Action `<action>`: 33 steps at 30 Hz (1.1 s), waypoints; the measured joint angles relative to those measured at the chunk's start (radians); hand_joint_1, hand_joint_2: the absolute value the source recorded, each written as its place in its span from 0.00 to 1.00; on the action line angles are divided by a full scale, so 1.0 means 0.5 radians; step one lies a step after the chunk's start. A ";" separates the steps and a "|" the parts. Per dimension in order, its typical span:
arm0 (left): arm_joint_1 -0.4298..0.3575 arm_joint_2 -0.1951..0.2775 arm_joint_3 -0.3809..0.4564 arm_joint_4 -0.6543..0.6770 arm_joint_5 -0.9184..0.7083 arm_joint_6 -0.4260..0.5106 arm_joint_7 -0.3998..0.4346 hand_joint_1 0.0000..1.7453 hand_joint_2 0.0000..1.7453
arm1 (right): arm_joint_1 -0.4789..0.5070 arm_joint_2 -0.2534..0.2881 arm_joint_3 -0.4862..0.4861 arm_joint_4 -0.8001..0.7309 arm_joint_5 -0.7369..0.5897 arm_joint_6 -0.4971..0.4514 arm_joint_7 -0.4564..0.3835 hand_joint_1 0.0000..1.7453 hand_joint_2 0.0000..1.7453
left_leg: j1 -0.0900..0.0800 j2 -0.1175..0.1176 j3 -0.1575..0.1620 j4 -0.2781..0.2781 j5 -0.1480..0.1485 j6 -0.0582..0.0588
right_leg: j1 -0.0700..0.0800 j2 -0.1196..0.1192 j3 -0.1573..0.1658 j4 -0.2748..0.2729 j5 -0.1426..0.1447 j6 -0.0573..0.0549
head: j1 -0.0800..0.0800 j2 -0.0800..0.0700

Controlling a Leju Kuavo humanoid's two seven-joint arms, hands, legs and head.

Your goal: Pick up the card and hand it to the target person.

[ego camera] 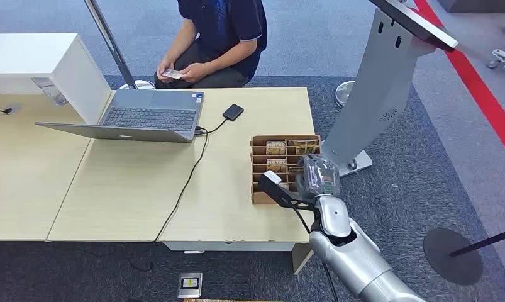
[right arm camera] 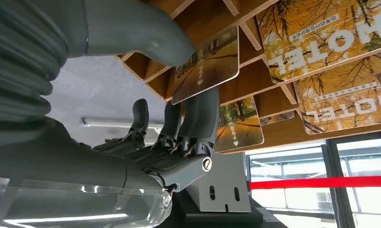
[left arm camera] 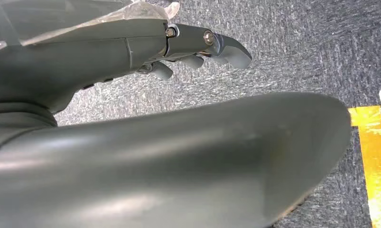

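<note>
A brown cardboard box (ego camera: pixel 257 168) with slots of hotel cards stands at the table's right end. My right hand (ego camera: pixel 317 177) hangs over its right side. In the right wrist view the thumb (right arm camera: pixel 145 33) and the dark fingers (right arm camera: pixel 200 114) pinch one card (right arm camera: pixel 207 64) with an autumn-tree picture, its far edge still among the box's dividers. More cards (right arm camera: pixel 321 33) sit in neighbouring slots. The target person (ego camera: pixel 221 38) sits behind the table, holding a small card (ego camera: pixel 172 74) in both hands. My left hand (left arm camera: pixel 198 47) hangs over grey carpet and holds nothing.
An open laptop (ego camera: pixel 146 116) lies at the table's back, cabled to a black drive (ego camera: pixel 233 112). A grey kiosk stand (ego camera: pixel 378 94) rises just right of the box. A white cabinet (ego camera: pixel 42 63) sits back left. A barrier post base (ego camera: pixel 452 255) stands on the floor right.
</note>
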 joint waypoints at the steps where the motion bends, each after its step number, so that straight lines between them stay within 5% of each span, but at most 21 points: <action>1: 0.000 0.000 0.000 0.000 0.000 0.000 0.000 0.00 0.00 | 0.000 0.000 0.000 0.003 -0.002 -0.001 -0.001 0.74 1.00 | 0.000 0.000 0.000 0.000 0.000 0.000 | 0.000 0.000 0.000 0.000 0.000 0.000 | 0.000 0.000; 7: 0.000 -0.001 0.000 0.000 0.000 0.002 0.003 0.00 0.00 | -0.006 0.000 0.001 0.032 -0.027 -0.022 -0.007 0.81 1.00 | 0.000 0.000 0.000 0.000 0.000 0.000 | 0.000 0.000 0.000 0.000 0.000 0.000 | 0.000 0.000; 11: 0.000 -0.001 0.000 0.001 0.000 0.003 0.008 0.00 1.00 | -0.013 0.000 0.001 0.047 -0.037 -0.032 -0.012 0.80 1.00 | 0.000 0.000 0.000 0.000 0.000 0.000 | 0.000 0.000 0.000 0.000 0.000 0.000 | 0.000 0.000; 33: 0.002 -0.001 -0.003 0.001 0.013 0.043 -0.006 0.00 1.00 | -0.006 -0.006 -0.002 0.015 -0.054 -0.136 -0.093 0.80 1.00 | 0.000 0.000 0.000 0.000 0.000 0.000 | 0.000 0.000 -0.001 0.000 0.000 0.000 | 0.000 0.000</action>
